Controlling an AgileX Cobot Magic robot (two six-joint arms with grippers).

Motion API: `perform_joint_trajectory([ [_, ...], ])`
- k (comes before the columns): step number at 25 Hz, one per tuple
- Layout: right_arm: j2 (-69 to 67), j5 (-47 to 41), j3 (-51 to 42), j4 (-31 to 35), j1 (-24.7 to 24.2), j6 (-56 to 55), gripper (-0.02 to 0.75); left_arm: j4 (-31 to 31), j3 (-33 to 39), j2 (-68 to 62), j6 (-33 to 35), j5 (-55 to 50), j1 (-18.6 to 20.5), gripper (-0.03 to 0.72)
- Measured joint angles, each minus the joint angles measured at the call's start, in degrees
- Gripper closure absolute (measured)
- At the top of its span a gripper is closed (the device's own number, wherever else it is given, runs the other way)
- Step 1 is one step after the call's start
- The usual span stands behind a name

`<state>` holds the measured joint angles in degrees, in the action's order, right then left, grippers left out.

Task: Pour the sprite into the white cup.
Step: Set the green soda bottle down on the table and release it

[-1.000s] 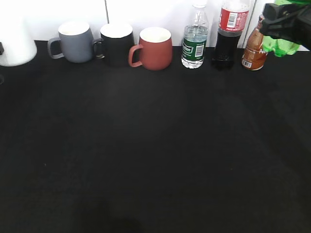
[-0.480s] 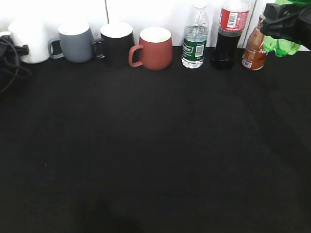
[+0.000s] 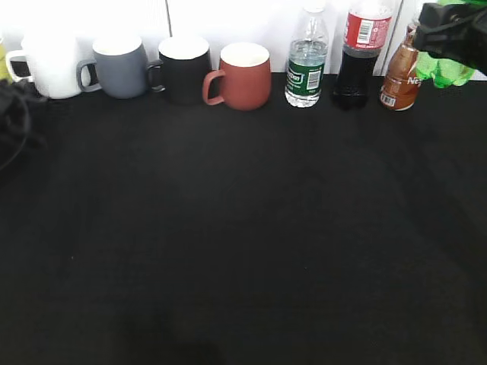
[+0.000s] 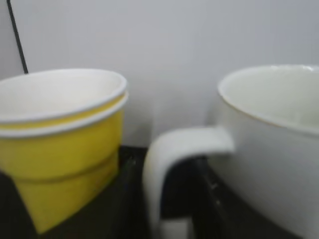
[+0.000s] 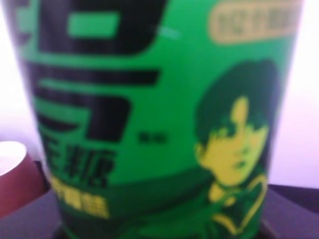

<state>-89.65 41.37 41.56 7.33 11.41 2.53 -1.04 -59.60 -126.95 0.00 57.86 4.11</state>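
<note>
1. Glossy rounded white cup point(image 3: 52, 67) with loop handle sits far left on the matte black surface point(image 3: 243, 228), beside a yellow paper cup point(image 4: 60, 144).
2. Translucent green sprite point(image 3: 445, 68) sits far right, right end effector point(image 3: 449, 34) in front; label fills the wrist view.
3. Right end effector grips the sprite; left end effector holds nothing.
4. White cup more exposed than before.

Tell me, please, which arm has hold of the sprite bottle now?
The right arm. Its gripper is already closed on the sprite on the far right, and the label fills its wrist view. The left arm is at the opposite end, by the white cup.
</note>
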Motion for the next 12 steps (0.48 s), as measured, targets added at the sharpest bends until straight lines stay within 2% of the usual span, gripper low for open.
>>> perform_joint_trajectory([
  [3,0.0,0.8,0.0,1.7,-1.2,0.2,0.340,-0.2,15.9,12.3,0.0,1.6,-0.1,0.410],
  [6,0.0,1.9,0.0,1.9,-6.9,0.2,0.340,0.2,27.8,28.5,-0.3,-1.7,-1.7,0.410],
  [9,-1.4,3.9,0.4,1.9,-13.2,0.2,0.342,0.3,30.5,42.6,-0.4,-13.6,-7.2,0.410],
  [12,-11.1,5.4,5.8,-1.4,-16.1,-0.6,0.342,0.4,30.6,52.1,-0.4,-24.0,-13.7,0.410],
])
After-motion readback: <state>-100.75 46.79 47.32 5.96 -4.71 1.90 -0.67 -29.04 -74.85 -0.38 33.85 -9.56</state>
